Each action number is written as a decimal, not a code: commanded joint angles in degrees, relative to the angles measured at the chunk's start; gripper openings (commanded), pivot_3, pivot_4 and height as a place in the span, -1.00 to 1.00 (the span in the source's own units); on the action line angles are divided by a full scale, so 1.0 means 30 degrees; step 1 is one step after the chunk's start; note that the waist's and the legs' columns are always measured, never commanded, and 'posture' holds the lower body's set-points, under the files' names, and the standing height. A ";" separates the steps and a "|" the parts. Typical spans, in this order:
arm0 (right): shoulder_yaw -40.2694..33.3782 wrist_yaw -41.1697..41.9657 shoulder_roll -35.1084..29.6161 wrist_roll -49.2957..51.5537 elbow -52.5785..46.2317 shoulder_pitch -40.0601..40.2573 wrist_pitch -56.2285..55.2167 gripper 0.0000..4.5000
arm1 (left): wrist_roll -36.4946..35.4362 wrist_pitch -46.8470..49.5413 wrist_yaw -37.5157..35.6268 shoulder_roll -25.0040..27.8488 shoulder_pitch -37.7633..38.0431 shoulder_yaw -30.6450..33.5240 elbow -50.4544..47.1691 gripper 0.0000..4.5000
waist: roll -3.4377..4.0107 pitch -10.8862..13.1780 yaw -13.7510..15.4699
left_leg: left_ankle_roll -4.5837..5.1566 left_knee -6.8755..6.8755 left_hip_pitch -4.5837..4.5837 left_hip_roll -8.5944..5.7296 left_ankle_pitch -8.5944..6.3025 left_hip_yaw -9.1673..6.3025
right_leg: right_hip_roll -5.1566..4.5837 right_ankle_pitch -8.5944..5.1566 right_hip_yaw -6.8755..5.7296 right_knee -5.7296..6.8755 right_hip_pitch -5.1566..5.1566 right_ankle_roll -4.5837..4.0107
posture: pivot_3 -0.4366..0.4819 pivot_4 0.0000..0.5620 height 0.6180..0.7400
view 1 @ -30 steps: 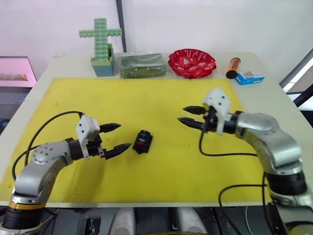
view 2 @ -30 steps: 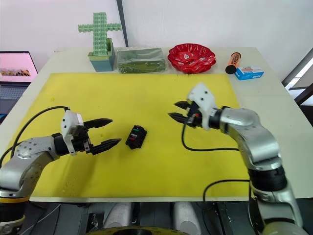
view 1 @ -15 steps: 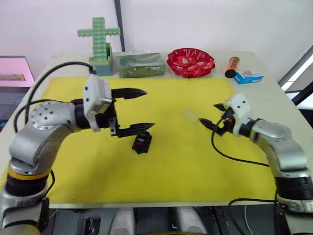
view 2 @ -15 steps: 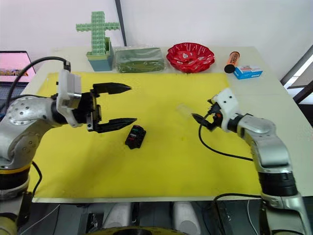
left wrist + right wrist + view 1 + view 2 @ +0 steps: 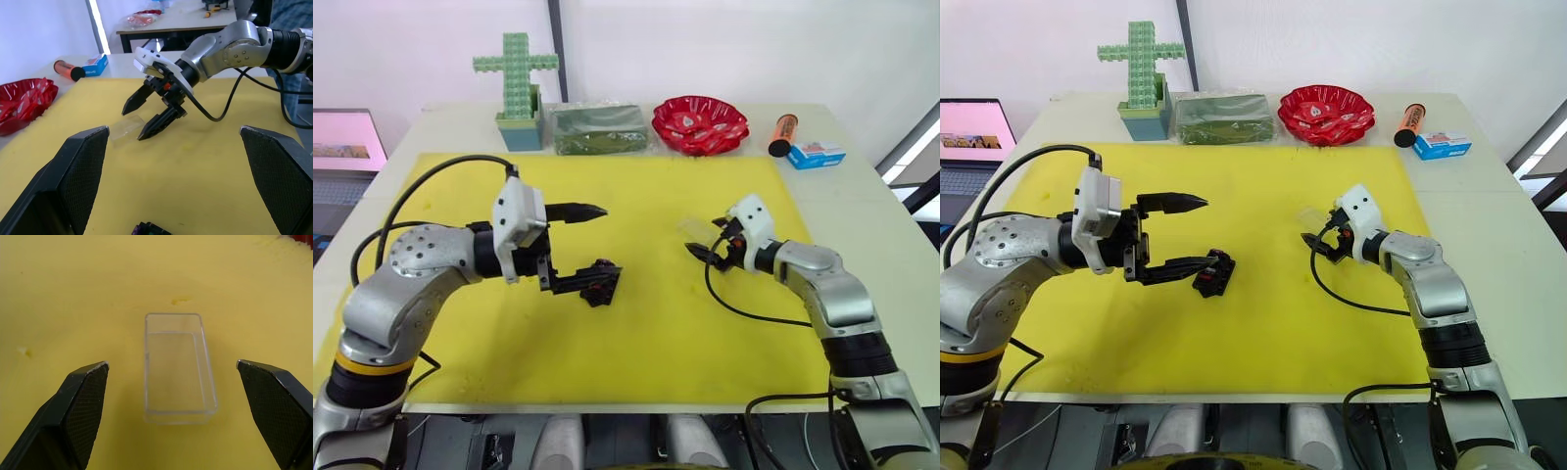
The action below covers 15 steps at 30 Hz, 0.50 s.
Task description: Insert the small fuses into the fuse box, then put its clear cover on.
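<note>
Yellow mat (image 5: pixel 646 343): we see it covering most of the tabletop (image 5: pixel 862 196), whose bare margin runs along the far and right edges.
Fuse box (image 5: pixel 1213 273): it lies on the mat a little left of the mat's middle; its long axis runs from the near edge toward the far edge, tilted slightly toward the right. Red and green show on its top; we cannot tell each fuse apart.
Clear cover (image 5: pixel 178 367): it lies flat on the mat right of centre, well apart from the fuse box. In the right wrist view its long axis runs along the line of the fingers and its hollow side appears to face up.
Left gripper (image 5: pixel 589 245): our fingers stand wide apart, holding nothing. The nearer fingertip (image 5: pixel 1203 262) overlaps the fuse box in both eye views but is well above it, not touching. The farther finger points over bare mat toward the right.
Right gripper (image 5: pixel 703 240): fingers spread wide, empty, pointing toward the left edge, with the clear cover just ahead of the tips and between their lines; nothing touches it.
Far edge of the tabletop: green block cross (image 5: pixel 516 88), green packet (image 5: pixel 599 128), red bowl (image 5: pixel 699 123), orange tube (image 5: pixel 782 134), blue-and-white carton (image 5: pixel 814 155).
</note>
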 commanded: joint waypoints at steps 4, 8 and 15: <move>0.0038 0.0066 0.0229 -0.0535 0.1618 -0.0730 -0.1723 0.90 | -0.0116 -0.0099 0.0190 0.0131 0.0026 0.0422 -0.0491 1.00 | 0.0001 0.0001 -0.0011 | 0.0000 -0.0001 0.0000 0.0000 0.0000 0.0001 | 0.0000 0.0001 0.0000 0.0001 0.0000 0.0001 | -0.05 -0.47 1.00; -0.0097 0.0108 0.0429 -0.0480 0.2258 -0.0839 -0.2354 0.43 | -0.0067 -0.0132 0.0257 0.0127 0.0166 0.0397 -0.0547 1.00 | 0.0001 0.0000 -0.0004 | 0.0000 -0.0001 0.0002 0.0001 0.0000 0.0001 | 0.0000 0.0001 -0.0001 0.0003 0.0000 0.0001 | -0.05 -0.47 1.00; -0.0063 0.0408 0.0546 -0.0359 0.2018 -0.0629 -0.2814 -0.20 | -0.0108 -0.0091 0.0373 0.0220 0.0704 0.0534 -0.0647 1.00 | 0.0001 0.0000 -0.0017 | 0.0000 -0.0001 0.0003 0.0002 0.0000 0.0001 | 0.0000 0.0003 -0.0001 0.0008 0.0001 0.0004 | -0.05 -0.47 1.00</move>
